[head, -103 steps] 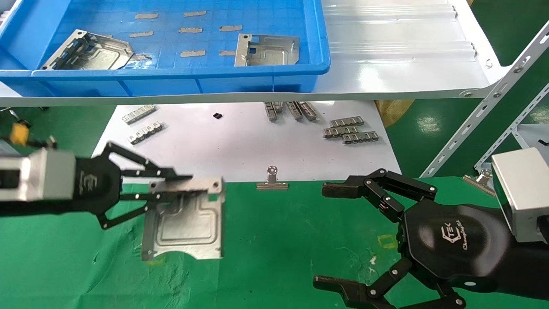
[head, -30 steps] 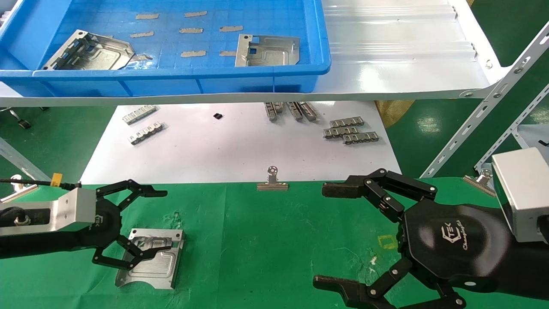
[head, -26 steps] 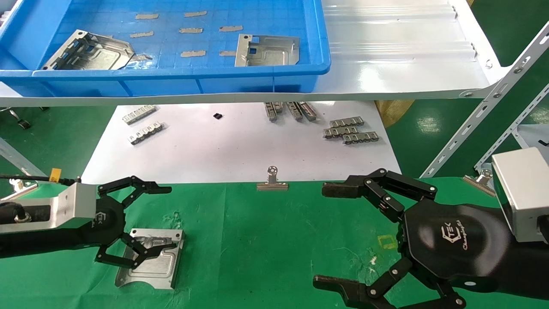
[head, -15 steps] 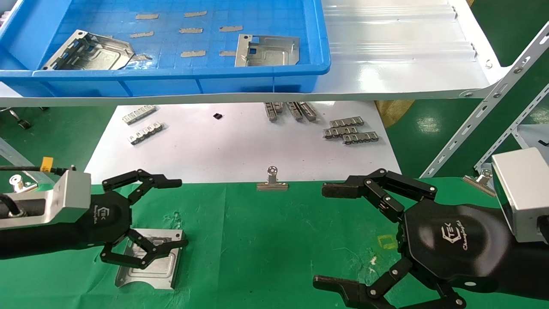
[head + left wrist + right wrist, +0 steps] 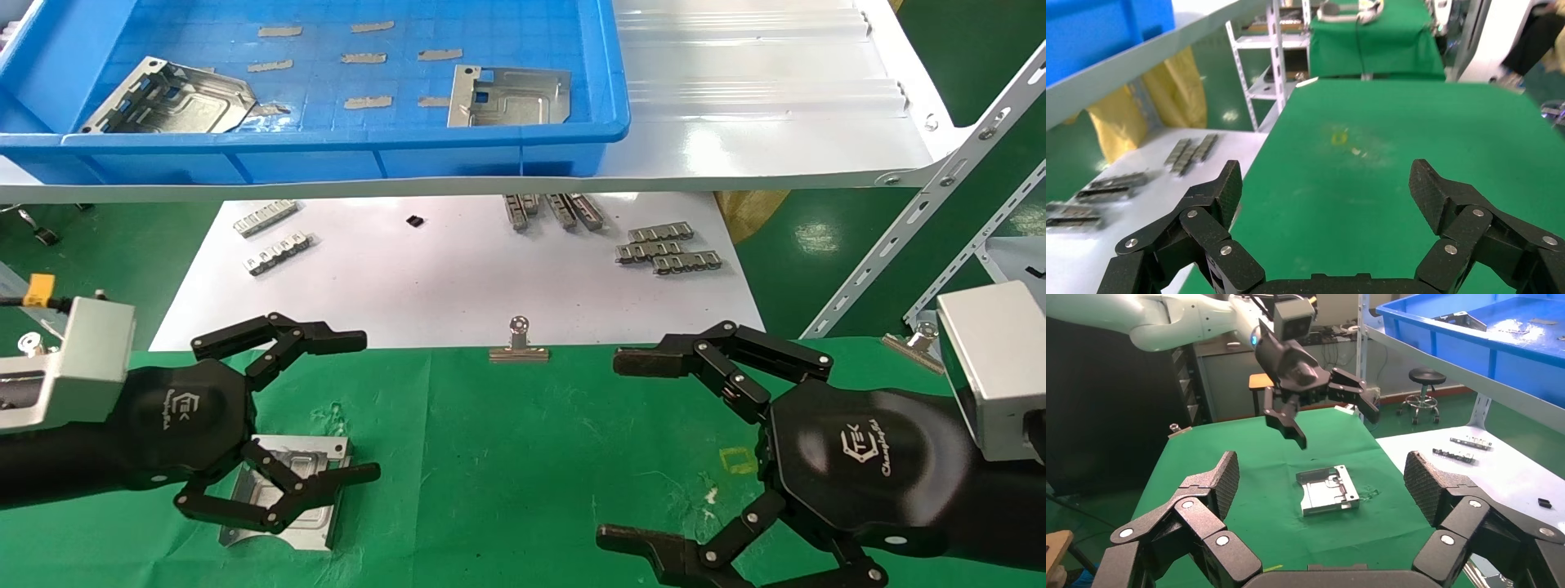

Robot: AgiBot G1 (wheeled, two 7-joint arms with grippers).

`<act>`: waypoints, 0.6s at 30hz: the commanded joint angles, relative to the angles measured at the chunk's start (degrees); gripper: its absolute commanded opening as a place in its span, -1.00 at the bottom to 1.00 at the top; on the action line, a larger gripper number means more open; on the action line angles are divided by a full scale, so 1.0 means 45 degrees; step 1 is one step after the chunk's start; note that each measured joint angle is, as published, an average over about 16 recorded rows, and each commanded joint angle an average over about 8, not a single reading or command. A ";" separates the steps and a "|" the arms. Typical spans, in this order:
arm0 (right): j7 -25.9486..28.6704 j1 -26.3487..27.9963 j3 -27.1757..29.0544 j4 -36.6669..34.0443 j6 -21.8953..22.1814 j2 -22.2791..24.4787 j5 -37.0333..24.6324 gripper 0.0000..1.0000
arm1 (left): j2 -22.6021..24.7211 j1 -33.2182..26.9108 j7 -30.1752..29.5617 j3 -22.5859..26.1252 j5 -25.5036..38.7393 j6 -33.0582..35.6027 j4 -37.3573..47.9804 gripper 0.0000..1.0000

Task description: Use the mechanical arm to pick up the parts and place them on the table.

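Note:
One silvery part [image 5: 323,459] lies flat on the green table [image 5: 523,457] at the left; the right wrist view shows it too [image 5: 1329,489]. My left gripper [image 5: 364,407] is open and empty, raised above that part; it also shows in the right wrist view [image 5: 1333,416]. Its own view [image 5: 1324,184] shows only green cloth between the fingers. Two more parts [image 5: 176,98] [image 5: 508,95] lie in the blue bin [image 5: 343,147] on the shelf. My right gripper [image 5: 609,445] is open and empty, parked over the table at the right [image 5: 1318,478].
A white sheet [image 5: 458,278] behind the table holds small grey toothed strips [image 5: 666,249]. A glossy white shelf board [image 5: 776,122] carries the bin, on slotted metal struts [image 5: 923,204]. A silver binder clip [image 5: 518,343] grips the cloth's far edge. Tan tape pieces [image 5: 364,57] lie in the bin.
My left gripper carried the part down to the cloth, let go of it, and has since risen and drawn back open. The part stays where it was set. The right arm has not moved.

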 commanded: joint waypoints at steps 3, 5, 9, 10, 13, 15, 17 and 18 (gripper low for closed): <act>-0.0001 0.0000 -0.0001 0.0000 0.0001 0.0000 0.0001 1.00 | -0.0145 0.0453 -0.0849 -0.0524 -0.0253 -0.0085 -0.0929 1.00; -0.0001 0.0000 -0.0002 0.0000 0.0001 0.0001 0.0001 1.00 | -0.0217 0.0679 -0.1272 -0.0785 -0.0379 -0.0127 -0.1393 1.00; -0.0002 0.0001 -0.0003 0.0000 0.0001 0.0001 0.0002 1.00 | -0.0366 0.1143 -0.2142 -0.1321 -0.0638 -0.0214 -0.2344 1.00; -0.0002 0.0001 -0.0003 0.0000 0.0001 0.0001 0.0002 1.00 | -0.0403 0.1258 -0.2358 -0.1454 -0.0702 -0.0235 -0.2581 1.00; -0.0002 0.0001 -0.0004 0.0000 0.0002 0.0002 0.0003 1.00 | -0.0511 0.1594 -0.2988 -0.1843 -0.0890 -0.0298 -0.3271 1.00; -0.0002 0.0001 -0.0005 0.0000 0.0002 0.0002 0.0004 1.00 | -0.0565 0.1771 -0.3318 -0.2046 -0.0987 -0.0328 -0.3632 1.00; -0.0003 0.0000 -0.0004 -0.0001 0.0004 0.0002 0.0005 1.00 | -0.0616 0.1939 -0.3591 -0.2242 -0.1080 -0.0352 -0.3979 1.00; -0.0003 0.0000 -0.0004 -0.0001 0.0005 0.0003 0.0006 1.00 | -0.0635 0.2000 -0.3680 -0.2315 -0.1115 -0.0362 -0.4107 1.00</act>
